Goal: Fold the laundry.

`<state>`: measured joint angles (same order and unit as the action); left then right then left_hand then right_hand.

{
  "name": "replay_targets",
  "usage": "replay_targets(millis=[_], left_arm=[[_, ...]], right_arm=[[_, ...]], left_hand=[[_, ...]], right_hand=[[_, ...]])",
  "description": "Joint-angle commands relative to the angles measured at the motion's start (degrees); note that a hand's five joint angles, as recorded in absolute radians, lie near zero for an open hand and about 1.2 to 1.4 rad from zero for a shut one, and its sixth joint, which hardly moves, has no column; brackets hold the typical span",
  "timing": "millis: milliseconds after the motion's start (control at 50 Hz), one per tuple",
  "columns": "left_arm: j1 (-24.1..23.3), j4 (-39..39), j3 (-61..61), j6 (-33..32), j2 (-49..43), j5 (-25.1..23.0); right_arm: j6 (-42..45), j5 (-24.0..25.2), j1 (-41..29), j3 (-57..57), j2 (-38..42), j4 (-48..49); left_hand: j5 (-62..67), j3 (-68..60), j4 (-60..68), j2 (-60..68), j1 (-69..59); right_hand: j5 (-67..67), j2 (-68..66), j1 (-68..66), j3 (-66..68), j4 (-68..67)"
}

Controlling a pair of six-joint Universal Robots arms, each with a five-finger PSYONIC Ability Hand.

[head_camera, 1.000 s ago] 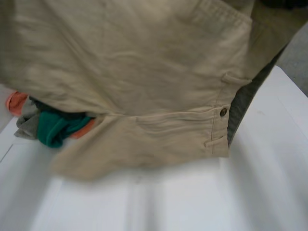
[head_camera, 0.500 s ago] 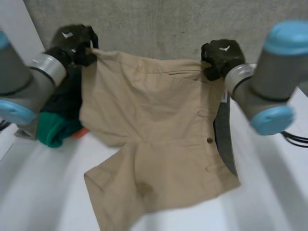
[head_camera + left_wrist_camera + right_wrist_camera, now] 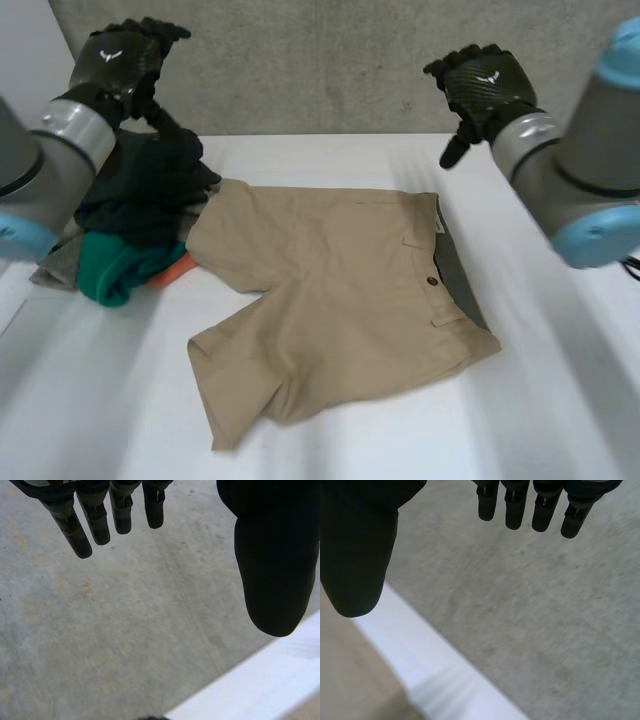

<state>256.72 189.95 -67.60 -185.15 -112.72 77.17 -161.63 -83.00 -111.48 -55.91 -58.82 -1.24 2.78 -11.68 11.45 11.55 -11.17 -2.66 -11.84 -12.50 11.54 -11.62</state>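
A white table (image 3: 560, 400) stands before a grey concrete wall (image 3: 320, 70), and on it the tan shorts (image 3: 340, 300) lie spread flat, front up. Their waistband, with its button (image 3: 433, 281), forms the edge on the robot's right. The two legs run off to its left, one leg at the shorts' far side and the other at their near side, so the long axis lies across the table from right to left.

Just beside the far leg's hem sits a pile of unfolded laundry: a dark garment (image 3: 150, 190) on top, with a teal piece (image 3: 115, 270) and an orange piece (image 3: 175, 268) under it.

Both hands hang in the air beyond the shorts' far edge, apart from the cloth. The right hand (image 3: 485, 85) hovers past the waistband's far corner, and the left hand (image 3: 120, 60) hovers past the far leg, over the pile. Each has its fingers (image 3: 95, 520) (image 3: 542, 505) straight and spread and holds nothing.

The right hand looks nearer the waistband and the left nearer the hems, which would suit a fold along the long axis, each hand taking its own end.
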Motion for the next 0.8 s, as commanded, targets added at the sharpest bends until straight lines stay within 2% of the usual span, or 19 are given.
replay_targets(millis=[20,120,180,220,320,400,460,580,680,700,720,740,760,800], left_arm=[[-1.04,-7.65,-20.71,-3.02,17.43,-4.12],[-4.9,-11.88,-36.6,-4.95,27.27,-7.03],[-8.58,-10.92,-45.05,-6.44,29.84,-6.51],[-10.17,-10.65,-47.44,-7.06,29.84,-5.8],[-13.78,-9.95,-51.32,-8.12,28.44,-2.12],[-16.33,-7.41,-52.37,-8.2,24.93,2.62],[-18.0,-5.82,-52.2,-8.29,21.85,5.53],[-17.48,-3.89,-50.97,-11.01,16.84,8.87],[-15.28,-3.01,-50.79,-13.13,14.2,9.05],[-15.11,-3.01,-50.79,-13.21,13.94,8.88],[-14.76,-2.83,-50.79,-13.21,13.41,8.44],[-14.58,-2.74,-50.88,-13.39,13.23,8.26],[-14.49,-2.83,-50.79,-13.48,13.23,8.09],[-14.31,-3.18,-50.62,-13.65,13.75,7.65]], right_arm=[[4.29,9.7,4.25,-10.87,-11.66,-15.44],[10.0,13.21,6.88,-20.17,-16.67,-23.71],[13.17,13.57,8.03,-27.73,-18.08,-26.27],[13.88,13.83,8.2,-30.82,-18.35,-25.75],[15.29,16.38,8.38,-39.52,-17.65,-18.64],[15.55,17.96,8.29,-45.33,-16.33,-9.85],[15.47,18.23,8.03,-48.58,-14.66,-2.83],[15.99,17.96,7.68,-49.91,-10.53,4.13],[17.83,17.7,7.76,-50.08,-8.15,6.51],[18.19,17.7,7.77,-50.08,-8.07,6.77],[18.8,17.7,7.85,-50.26,-8.15,7.3],[19.15,17.7,7.85,-50.35,-8.33,7.65],[19.42,17.61,7.85,-50.61,-8.5,7.92],[19.33,17.35,7.94,-52.01,-10.52,8.88]], left_hand=[[-2.78,1.68,-1.45,-1.55,1.17],[-2.11,1.0,-0.78,-0.87,0.5],[7.82,-8.93,9.15,9.06,-9.43],[9.19,-10.3,10.52,10.43,-10.8],[13.58,-14.68,14.91,14.81,-15.18],[17.27,-18.37,18.6,18.5,-18.88],[17.28,-18.38,18.61,18.51,-18.89],[17.78,-18.88,19.11,19.02,-19.39],[29.86,-30.96,31.19,31.1,-31.47],[35.22,-36.33,36.55,36.46,-36.83],[50.26,-51.37,51.59,51.5,-51.87],[59.57,-60.68,60.9,60.81,-61.18],[67.14,-68.25,68.47,68.38,-68.75],[67.22,-68.32,68.55,68.45,-68.83]], right_hand=[[2.66,1.84,2.5,-1.54,1.62],[2.66,1.84,2.5,-1.54,1.62],[2.66,1.84,2.5,-1.54,1.62],[2.66,1.84,2.5,-1.54,1.62],[2.66,1.84,2.5,-1.54,1.62],[-1.56,-2.38,-1.72,2.68,-2.6],[-10.28,-11.09,-10.43,11.39,-11.31],[-18.54,-19.36,-18.7,19.66,-19.58],[-29.28,-30.09,-29.43,30.39,-30.31],[-36.15,-36.96,-36.31,37.27,-37.18],[-57.2,-58.02,-57.36,58.32,-58.24],[-67.24,-68.06,-67.4,68.36,-68.28],[-67.34,-68.16,-67.5,68.46,-68.38],[-67.34,-68.16,-67.5,68.46,-68.38]])
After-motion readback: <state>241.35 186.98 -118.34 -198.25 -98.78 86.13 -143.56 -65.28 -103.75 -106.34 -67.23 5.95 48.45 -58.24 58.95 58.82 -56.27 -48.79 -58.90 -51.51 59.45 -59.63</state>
